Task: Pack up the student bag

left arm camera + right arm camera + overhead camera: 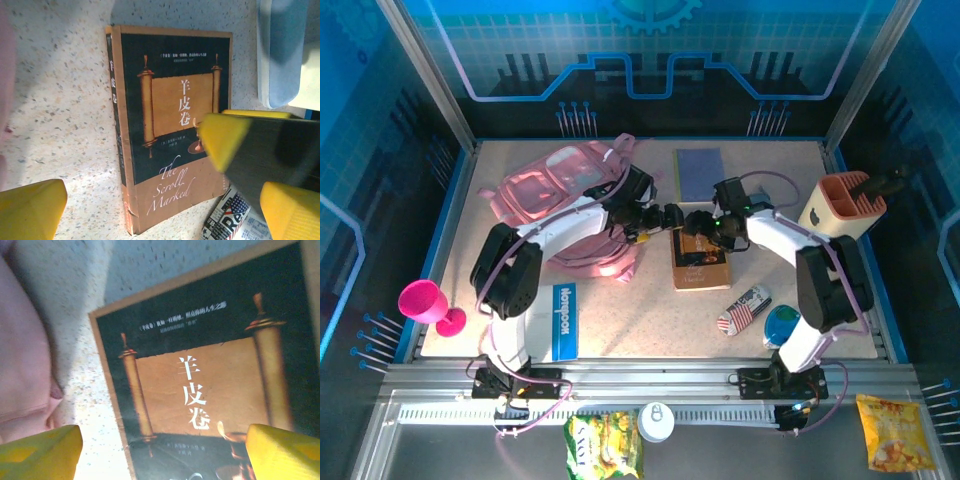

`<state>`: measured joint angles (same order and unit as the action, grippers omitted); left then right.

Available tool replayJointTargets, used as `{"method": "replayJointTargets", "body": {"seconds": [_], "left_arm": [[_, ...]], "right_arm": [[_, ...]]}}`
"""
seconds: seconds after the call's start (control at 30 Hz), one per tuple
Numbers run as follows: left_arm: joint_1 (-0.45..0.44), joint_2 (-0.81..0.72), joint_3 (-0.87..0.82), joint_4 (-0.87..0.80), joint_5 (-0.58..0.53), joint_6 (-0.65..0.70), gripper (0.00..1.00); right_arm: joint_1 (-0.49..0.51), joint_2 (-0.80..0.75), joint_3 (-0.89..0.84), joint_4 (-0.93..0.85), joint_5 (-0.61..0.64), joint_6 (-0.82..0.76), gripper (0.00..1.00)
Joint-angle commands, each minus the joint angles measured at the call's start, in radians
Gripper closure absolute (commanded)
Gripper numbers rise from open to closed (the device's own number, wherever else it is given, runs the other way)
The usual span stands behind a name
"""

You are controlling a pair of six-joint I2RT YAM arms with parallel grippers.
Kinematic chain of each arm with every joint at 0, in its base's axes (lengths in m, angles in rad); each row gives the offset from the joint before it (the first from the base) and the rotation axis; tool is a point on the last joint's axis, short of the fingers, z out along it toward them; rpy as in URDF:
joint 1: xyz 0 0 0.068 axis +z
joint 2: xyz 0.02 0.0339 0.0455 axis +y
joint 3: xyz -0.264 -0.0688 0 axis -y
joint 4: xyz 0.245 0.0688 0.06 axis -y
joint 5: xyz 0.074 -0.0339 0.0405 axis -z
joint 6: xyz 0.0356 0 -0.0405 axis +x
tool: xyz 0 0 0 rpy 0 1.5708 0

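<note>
Your left gripper (pixel 667 215) stands wide open at mid-frame in the top view, holding nothing. Your right gripper (pixel 698 222), just to its right, is also spread wide and empty, over the upper end of the brown book (pixel 700 265). The student bag (pixel 560 190) lies toward the upper left, left of both grippers.

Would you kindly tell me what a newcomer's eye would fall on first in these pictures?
The big pink student bag lies at the far left of the table. At centre, the left gripper and the right gripper meet, both open, over a brown-and-black book. A bright magenta goblet sits at the near left edge.
</note>
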<state>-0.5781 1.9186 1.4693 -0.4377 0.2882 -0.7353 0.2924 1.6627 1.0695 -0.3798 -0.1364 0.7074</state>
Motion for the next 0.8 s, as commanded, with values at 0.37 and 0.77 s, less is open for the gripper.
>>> {"method": "replayJointTargets", "body": {"seconds": [0.37,0.77], "left_arm": [[-0.083,0.145,0.071,0.010,0.078,-0.107,0.12],[-0.083,0.188,0.075,-0.043,0.042,-0.081,0.17]], "right_arm": [[-0.124,-0.022,-0.037,-0.186,0.152,-0.209,0.46],[-0.134,0.087,-0.018,-0.200,0.087,-0.211,0.64]]}}
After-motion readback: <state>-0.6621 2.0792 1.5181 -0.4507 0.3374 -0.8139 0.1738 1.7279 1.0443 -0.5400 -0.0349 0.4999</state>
